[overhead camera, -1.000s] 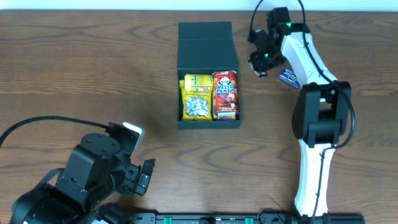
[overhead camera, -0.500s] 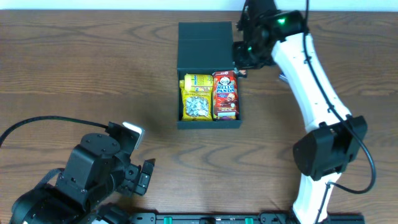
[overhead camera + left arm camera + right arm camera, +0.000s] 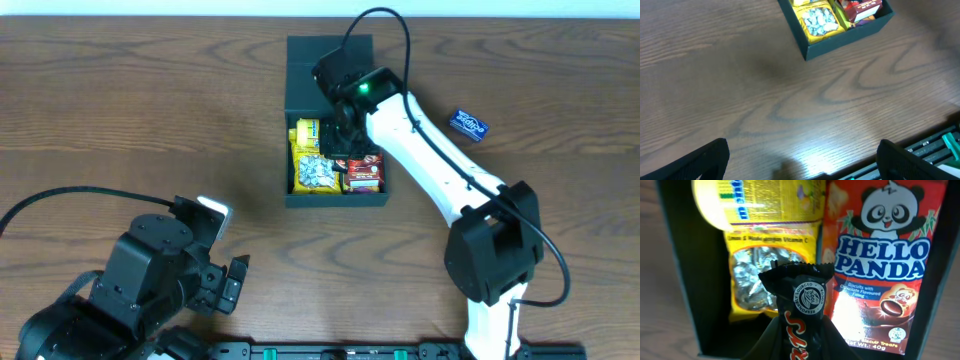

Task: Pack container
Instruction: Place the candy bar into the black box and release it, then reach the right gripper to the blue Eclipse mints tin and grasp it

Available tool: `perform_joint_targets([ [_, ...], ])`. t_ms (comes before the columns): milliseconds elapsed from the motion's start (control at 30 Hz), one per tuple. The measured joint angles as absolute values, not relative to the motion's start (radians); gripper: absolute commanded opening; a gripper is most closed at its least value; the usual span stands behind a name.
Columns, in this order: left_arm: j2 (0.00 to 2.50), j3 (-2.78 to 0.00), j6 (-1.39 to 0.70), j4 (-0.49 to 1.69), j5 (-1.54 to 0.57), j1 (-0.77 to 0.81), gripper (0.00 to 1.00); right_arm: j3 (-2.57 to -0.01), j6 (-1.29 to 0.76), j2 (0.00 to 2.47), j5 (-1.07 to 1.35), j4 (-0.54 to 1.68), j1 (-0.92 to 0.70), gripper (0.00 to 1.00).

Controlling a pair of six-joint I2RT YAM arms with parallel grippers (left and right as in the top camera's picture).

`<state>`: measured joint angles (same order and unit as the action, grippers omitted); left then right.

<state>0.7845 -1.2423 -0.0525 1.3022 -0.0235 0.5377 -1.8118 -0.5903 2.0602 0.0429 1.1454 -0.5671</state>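
Observation:
The dark teal-black container lies open at the table's middle back, its flap lid folded away. Inside lie a yellow candy packet and a red Hello Panda box; both show in the right wrist view, the packet left of the box. My right gripper hovers over the container, shut on a black chocolate bar with red lettering. My left gripper is open and empty near the table's front edge; the container's near corner shows in its view.
A small blue packet lies on the table to the right of the container. The left arm's base sits at the front left. A dark rail runs along the front edge.
My right arm has swung from the back right, near the blue packet, leftward to above the container, carrying the chocolate bar. The left arm has not moved.

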Motion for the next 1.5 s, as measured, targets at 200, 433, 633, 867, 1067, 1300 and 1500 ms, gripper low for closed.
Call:
perform_joint_targets([
  [200, 0.785, -1.242, -0.052, 1.302, -0.023, 0.538, 0.95, -1.798, -0.619, 2.06, 0.022, 1.129, -0.567, 0.6],
  [433, 0.785, -1.242, -0.052, 1.302, -0.023, 0.538, 0.95, -1.798, -0.619, 2.06, -0.003, 1.108, -0.564, 0.64],
  [633, 0.785, -1.242, -0.052, 1.303, -0.023, 0.538, 0.95, -1.821, -0.536, 2.06, -0.043, 1.098, -0.469, 0.8],
  [867, 0.785, -1.242, -0.052, 1.302, -0.023, 0.538, 0.95, -1.835, -0.127, 2.06, -0.063, 0.979, -0.18, 0.96],
  [1067, 0.785, -1.242, -0.052, 1.302, -0.023, 0.538, 0.95, -1.835, 0.287, 2.06, 0.002, 0.945, -0.018, 0.99],
  [1300, 0.785, -1.242, -0.052, 1.303, -0.023, 0.538, 0.95, -1.835, 0.588, 2.06, 0.093, 0.923, 0.103, 0.99],
  [1500, 0.785, -1.242, -0.052, 1.302, -0.023, 0.538, 0.95, -1.835, 0.726, 2.083, 0.157, 0.915, 0.159, 0.99],
])
